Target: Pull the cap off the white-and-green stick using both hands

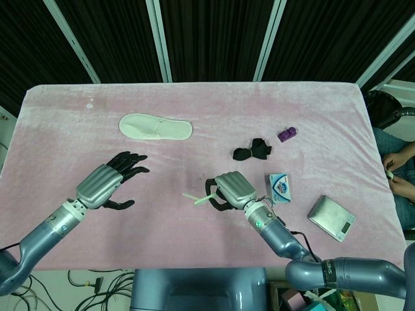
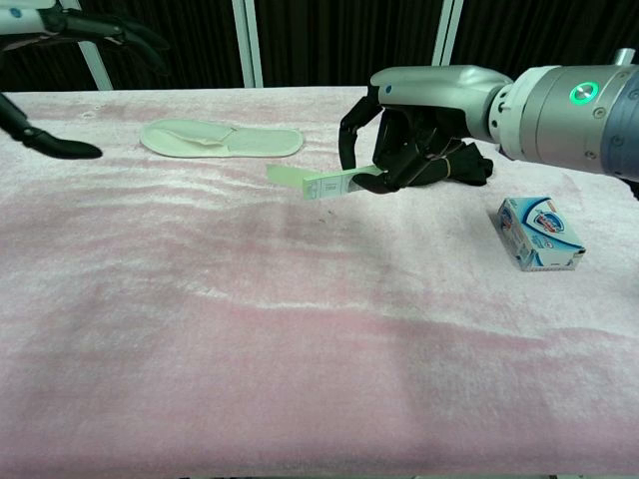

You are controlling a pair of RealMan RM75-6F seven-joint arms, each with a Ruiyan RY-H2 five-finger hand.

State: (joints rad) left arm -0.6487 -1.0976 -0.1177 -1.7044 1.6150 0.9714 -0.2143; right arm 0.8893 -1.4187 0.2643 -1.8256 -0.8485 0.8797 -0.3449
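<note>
Now, far left, the left robot hand [image 1: 110, 184] hangs above the pink surface [image 1: 58, 136] with fingers spread wide, holding nothing. Next across, the white slipper [image 1: 155, 127] lies flat at the back. Then the white-and-green stick [image 2: 321, 184], lifted clear of the cloth and roughly level, green end pointing toward the empty hand, its other end pinched in the curled fingers of the right robot hand [image 1: 230, 190]. The two hands are well apart.

The risk, as I judge it: the right hand's grasp is a thin one at the very end, so a sideways tug on the cap could twist the stick loose and drop it.

The chest view shows daylight under the stick and its printed label; the head view alone shows the left hand whole, plus the scale [image 1: 331, 218] at the right edge.
</note>
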